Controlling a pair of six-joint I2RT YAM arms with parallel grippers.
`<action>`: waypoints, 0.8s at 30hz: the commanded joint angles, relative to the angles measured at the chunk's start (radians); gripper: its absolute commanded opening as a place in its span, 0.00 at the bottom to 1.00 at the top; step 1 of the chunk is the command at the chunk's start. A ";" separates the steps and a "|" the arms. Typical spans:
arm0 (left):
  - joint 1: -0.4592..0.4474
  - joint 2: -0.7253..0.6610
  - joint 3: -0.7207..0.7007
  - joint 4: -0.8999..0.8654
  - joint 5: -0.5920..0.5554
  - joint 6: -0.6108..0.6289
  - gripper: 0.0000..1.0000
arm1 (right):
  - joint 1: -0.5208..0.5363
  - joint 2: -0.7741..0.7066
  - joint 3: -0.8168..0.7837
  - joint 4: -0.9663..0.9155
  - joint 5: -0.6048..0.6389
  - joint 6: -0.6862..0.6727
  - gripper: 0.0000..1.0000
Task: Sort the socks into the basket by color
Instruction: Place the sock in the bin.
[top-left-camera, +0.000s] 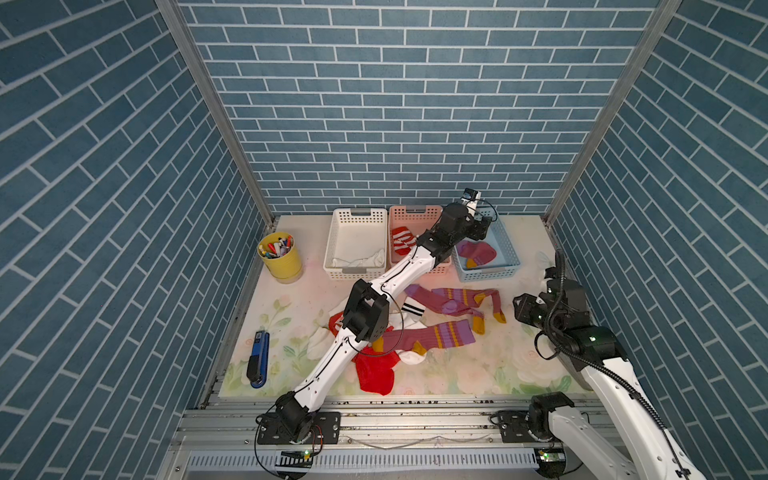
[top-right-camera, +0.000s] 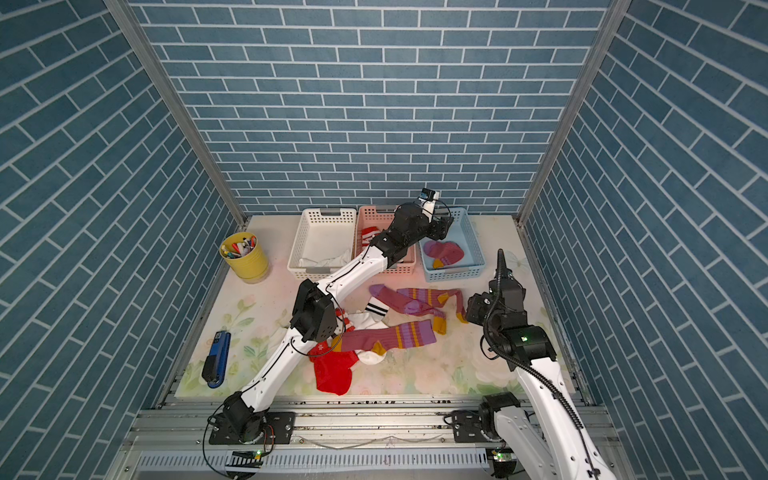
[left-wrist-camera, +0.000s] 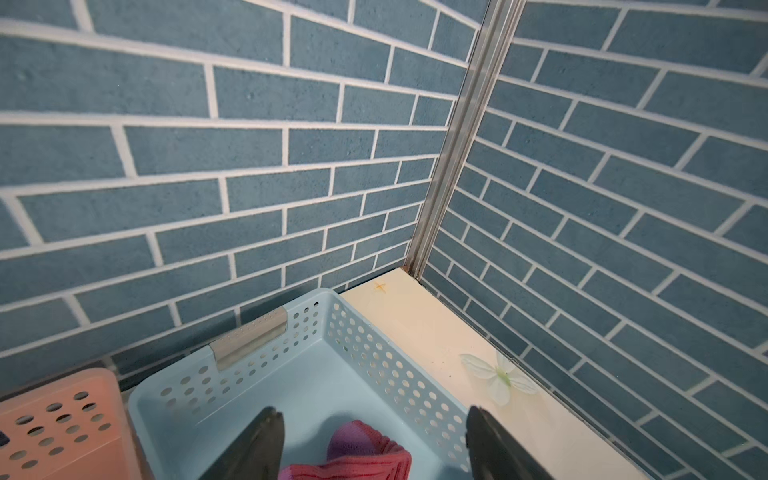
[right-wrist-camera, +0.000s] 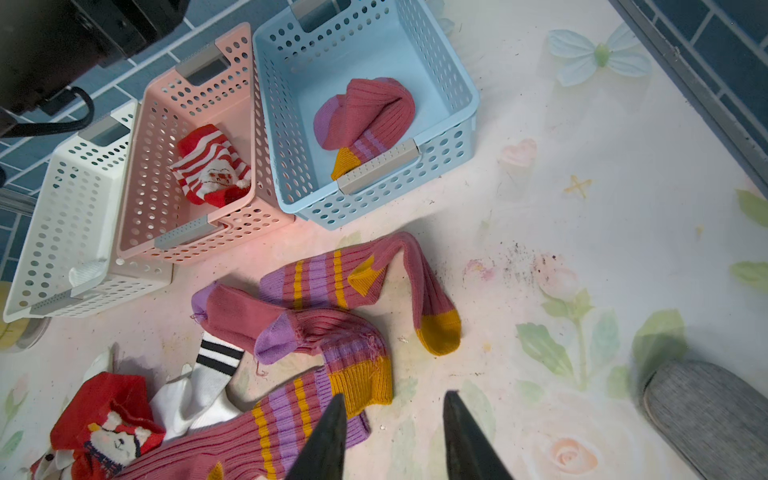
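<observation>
**A:** Socks (top-left-camera: 432, 337), where do they lie?

**B:** Most sprawl in a heap on the mat (top-left-camera: 457, 374), mauve, red and white ones tangled together. Behind them, the blue basket (top-left-camera: 510, 249) holds one folded mauve sock (top-left-camera: 478, 251). The pink basket (right-wrist-camera: 187, 237) holds a red-white striped sock (right-wrist-camera: 208, 166). The white basket (top-left-camera: 332, 245) holds what looks like a white sock (top-left-camera: 361, 261), half hidden.

**A:** And the pincers?

**B:** Left gripper (left-wrist-camera: 372, 409) hangs above that mauve sock, jaws spread wide, grasping nothing. Right gripper (right-wrist-camera: 395, 395) hovers beside the heap, jaws parted, nothing between them.
</observation>
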 joint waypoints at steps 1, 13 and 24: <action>0.017 -0.092 -0.060 0.019 0.000 0.002 0.76 | -0.003 0.005 -0.013 0.002 -0.010 0.040 0.39; 0.030 -0.558 -0.633 -0.132 -0.054 0.022 0.81 | -0.003 0.087 -0.044 0.053 -0.020 0.029 0.39; 0.032 -0.974 -1.162 -0.157 -0.076 -0.012 0.81 | 0.001 0.196 -0.064 0.112 -0.044 0.025 0.40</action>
